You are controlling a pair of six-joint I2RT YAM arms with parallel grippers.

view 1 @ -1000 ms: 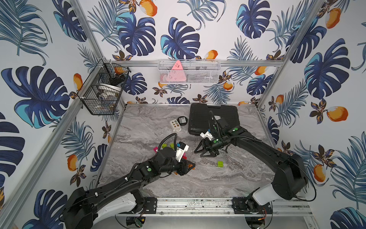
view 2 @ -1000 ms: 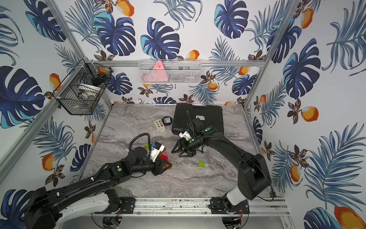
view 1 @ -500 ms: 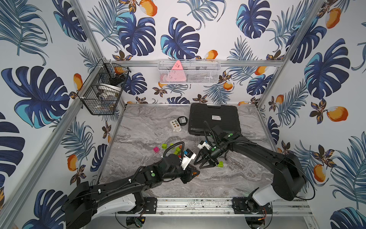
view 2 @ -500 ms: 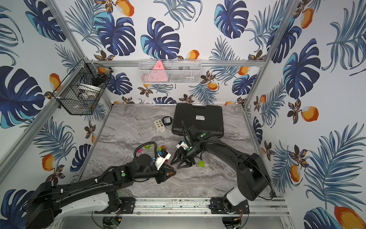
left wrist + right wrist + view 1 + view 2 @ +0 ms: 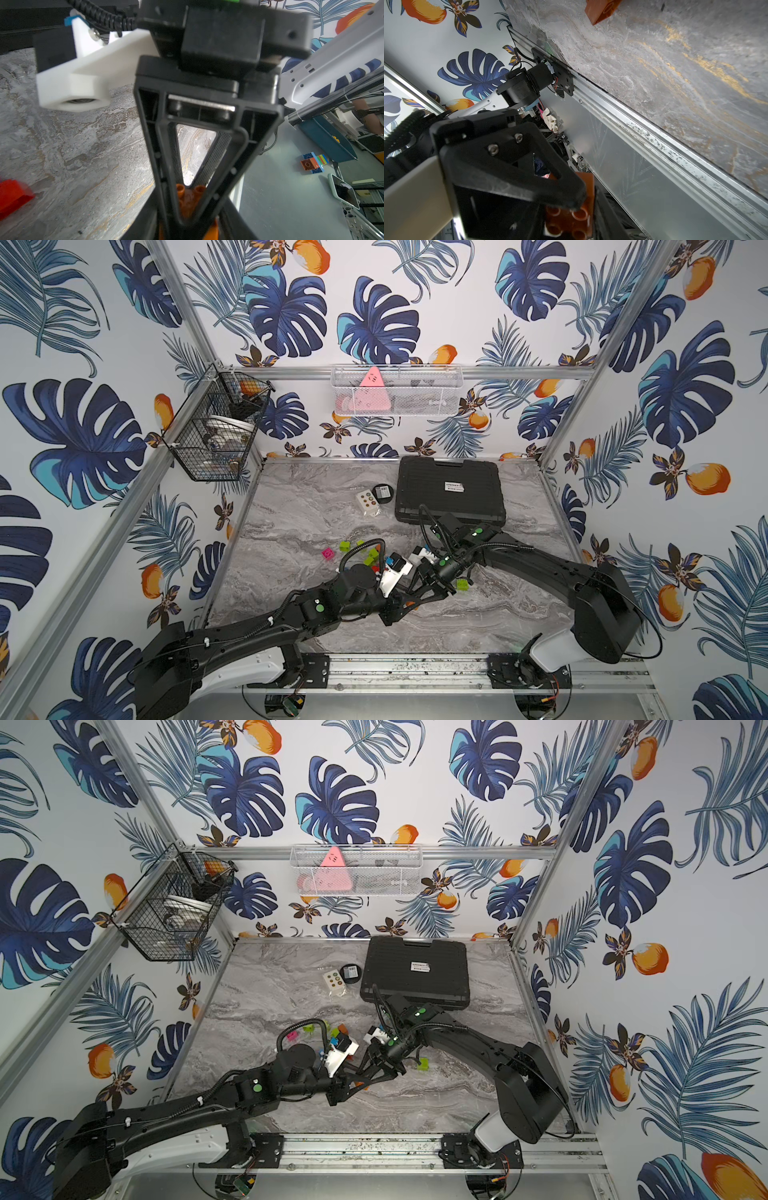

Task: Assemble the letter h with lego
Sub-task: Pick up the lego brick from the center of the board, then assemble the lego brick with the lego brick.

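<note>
Both hands meet over the front middle of your grey marbled bench. Your left hand is clamped on an orange studded plastic brick, studs facing the right hand. Your right hand comes at it head-on, fingers drawn into a tight V, tips closed on the stud end of that same brick. A second orange brick lies loose on the bench near the pair.

The rest of the lego sits mid-bench behind the left arm: a pink brick, two lime green bricks, and bits of blue and red partly hidden by cable and wrist camera. A lone lime green brick lies just beside the right forearm. A red brick, blurred, shows at the edge of the left wrist view.

At the back sit a black plastic case and a white card with coloured dots, with a black round disc just beside the card.
</note>
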